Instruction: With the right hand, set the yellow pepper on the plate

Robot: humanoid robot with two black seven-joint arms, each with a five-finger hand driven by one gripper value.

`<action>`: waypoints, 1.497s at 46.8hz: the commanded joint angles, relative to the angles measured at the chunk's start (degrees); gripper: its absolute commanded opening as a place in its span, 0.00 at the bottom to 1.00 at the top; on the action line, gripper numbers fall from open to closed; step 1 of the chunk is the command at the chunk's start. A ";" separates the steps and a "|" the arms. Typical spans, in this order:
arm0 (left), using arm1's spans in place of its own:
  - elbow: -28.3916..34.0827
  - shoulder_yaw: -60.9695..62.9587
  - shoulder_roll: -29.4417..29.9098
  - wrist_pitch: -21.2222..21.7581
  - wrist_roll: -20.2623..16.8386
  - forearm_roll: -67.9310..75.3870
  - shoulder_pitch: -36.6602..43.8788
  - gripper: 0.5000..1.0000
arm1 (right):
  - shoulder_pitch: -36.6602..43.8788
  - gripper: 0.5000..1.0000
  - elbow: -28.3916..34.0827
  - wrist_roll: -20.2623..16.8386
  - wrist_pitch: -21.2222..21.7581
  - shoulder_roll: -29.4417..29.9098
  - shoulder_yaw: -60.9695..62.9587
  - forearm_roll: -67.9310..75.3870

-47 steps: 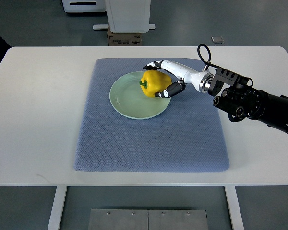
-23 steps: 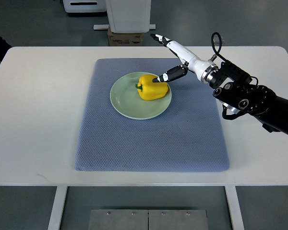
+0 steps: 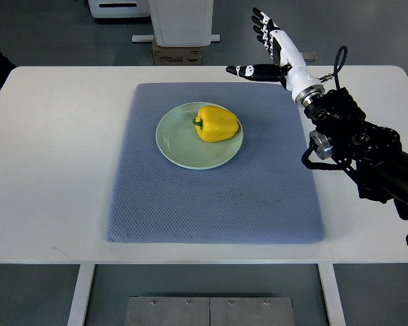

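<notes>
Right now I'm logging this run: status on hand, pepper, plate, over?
Right hand open, empty, raised past the mat's far edge. Yellow pepper on plate. Nothing in the way.

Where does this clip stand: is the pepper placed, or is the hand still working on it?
Done: the pepper lies on the plate, on its right half, touched by nothing. In hand: nothing; the right hand is open, fingers spread, up beyond the mat's far right corner, well clear of the plate. Left: nothing visible on the placement; at most the arm returns to rest.
</notes>
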 commanded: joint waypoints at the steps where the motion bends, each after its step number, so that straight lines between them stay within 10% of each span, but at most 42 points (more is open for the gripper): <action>1: 0.00 0.00 0.00 -0.01 0.01 0.00 0.01 1.00 | -0.65 1.00 0.00 0.00 0.23 -0.04 2.27 1.37; 25: 0.00 0.00 0.00 -0.01 0.01 0.00 0.01 1.00 | -0.12 1.00 0.88 -12.84 1.63 -2.50 5.08 3.66; 37: 0.00 0.00 0.00 -0.01 0.01 0.00 0.01 1.00 | -4.51 1.00 0.45 -18.91 21.22 -6.02 17.12 14.89; 61: 0.00 0.00 0.00 -0.01 0.01 0.00 0.01 1.00 | -10.32 1.00 -6.14 -20.23 21.23 -6.99 24.15 17.54; 70: 0.00 0.00 0.00 -0.01 0.01 0.00 0.01 1.00 | -11.11 1.00 -7.82 -25.85 21.23 -6.99 24.07 17.54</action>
